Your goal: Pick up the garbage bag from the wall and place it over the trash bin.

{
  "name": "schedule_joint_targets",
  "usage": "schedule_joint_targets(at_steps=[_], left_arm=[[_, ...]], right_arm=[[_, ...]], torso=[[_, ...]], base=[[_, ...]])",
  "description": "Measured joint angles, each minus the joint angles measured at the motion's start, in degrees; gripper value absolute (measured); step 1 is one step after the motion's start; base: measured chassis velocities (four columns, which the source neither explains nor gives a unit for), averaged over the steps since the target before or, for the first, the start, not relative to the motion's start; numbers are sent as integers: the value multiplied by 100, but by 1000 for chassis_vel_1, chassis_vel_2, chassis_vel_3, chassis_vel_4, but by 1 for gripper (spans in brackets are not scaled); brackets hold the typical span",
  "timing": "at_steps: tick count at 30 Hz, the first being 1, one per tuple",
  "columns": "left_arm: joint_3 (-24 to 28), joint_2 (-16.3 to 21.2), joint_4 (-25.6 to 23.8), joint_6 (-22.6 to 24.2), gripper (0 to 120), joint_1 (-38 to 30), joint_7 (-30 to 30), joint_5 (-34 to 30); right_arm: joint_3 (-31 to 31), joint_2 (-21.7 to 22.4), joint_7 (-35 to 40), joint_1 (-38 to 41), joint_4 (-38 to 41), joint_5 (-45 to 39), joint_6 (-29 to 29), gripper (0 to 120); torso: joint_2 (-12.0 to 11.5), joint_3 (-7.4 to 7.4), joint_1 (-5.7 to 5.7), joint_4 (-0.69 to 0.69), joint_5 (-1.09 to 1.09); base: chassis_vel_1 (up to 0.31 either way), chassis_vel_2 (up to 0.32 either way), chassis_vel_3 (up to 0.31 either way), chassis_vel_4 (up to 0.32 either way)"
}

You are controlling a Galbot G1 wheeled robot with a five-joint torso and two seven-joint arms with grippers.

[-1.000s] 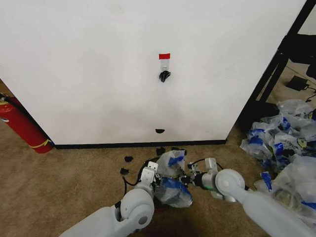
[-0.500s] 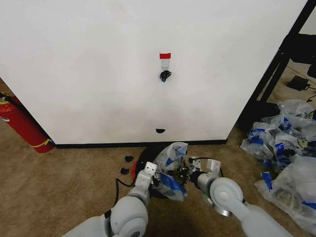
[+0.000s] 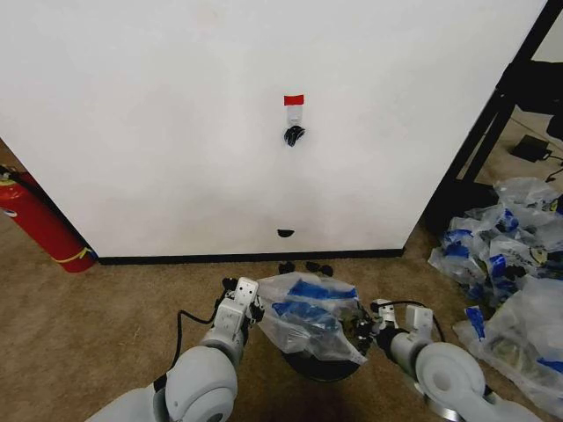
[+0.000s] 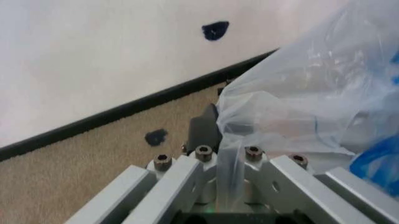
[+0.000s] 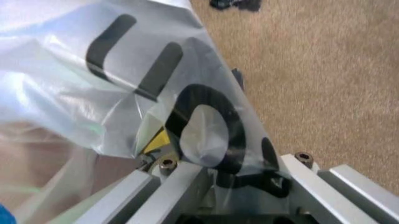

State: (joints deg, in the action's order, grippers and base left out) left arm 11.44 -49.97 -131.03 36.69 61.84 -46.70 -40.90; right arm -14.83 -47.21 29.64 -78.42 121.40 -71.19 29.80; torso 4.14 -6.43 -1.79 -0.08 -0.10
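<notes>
The garbage bag [image 3: 308, 321], thin clear plastic with blue print, is stretched wide between my two grippers low over the carpet. My left gripper [image 3: 255, 306] is shut on its left edge. My right gripper [image 3: 362, 330] is shut on its right edge. In the left wrist view a fold of the bag [image 4: 299, 93] runs down between the left gripper's [image 4: 227, 186] closed fingers. The right wrist view shows printed plastic [image 5: 93, 84] pinched in the right gripper [image 5: 218, 182]. The dark trash bin [image 3: 321, 367] sits under the bag, mostly covered. The white wall [image 3: 176, 132] stands behind, a dark item on its hook [image 3: 293, 134] under red tape.
A red fire extinguisher [image 3: 40, 224] leans at the wall's left end. A heap of clear-and-blue bags [image 3: 510, 264] fills the right side by a black frame [image 3: 493, 114]. Small dark scraps [image 3: 308, 266] lie along the baseboard. Open carpet lies to the left.
Both grippers have drawn apart and up, pulling the bunched bag out wide and flat. The wall and hook have not shifted.
</notes>
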Motion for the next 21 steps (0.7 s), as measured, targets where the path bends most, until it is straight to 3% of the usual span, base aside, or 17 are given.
schedule_joint_targets(at_steps=[9,13,15,19,21], left_arm=[[-358,37,130,25,0,318,349,74],[-664,136,-139,-179,16,680,845,187],[-705,156,-167,-212,18,733,934,242],[-1039,429,-386,-534,37,1275,1792,963],[-1064,454,-409,-563,37,1320,1870,1038]], right_arm=[[-254,-14,-284,-173,193,64,-1,0],[-314,-10,-480,-182,98,414,-185,0],[-324,-10,-489,-180,87,431,-190,0],[-568,4,-604,-137,-94,609,-245,0],[-589,5,-608,-134,-104,611,-249,0]], torso=[[0,0,0,-2,-1],[0,-1,0,-2,-1],[0,0,0,-1,-1],[0,-1,0,-1,0],[0,0,0,-1,0]], base=[[0,0,0,0],[0,0,0,0],[0,0,0,0],[0,0,0,0],[0,0,0,0]])
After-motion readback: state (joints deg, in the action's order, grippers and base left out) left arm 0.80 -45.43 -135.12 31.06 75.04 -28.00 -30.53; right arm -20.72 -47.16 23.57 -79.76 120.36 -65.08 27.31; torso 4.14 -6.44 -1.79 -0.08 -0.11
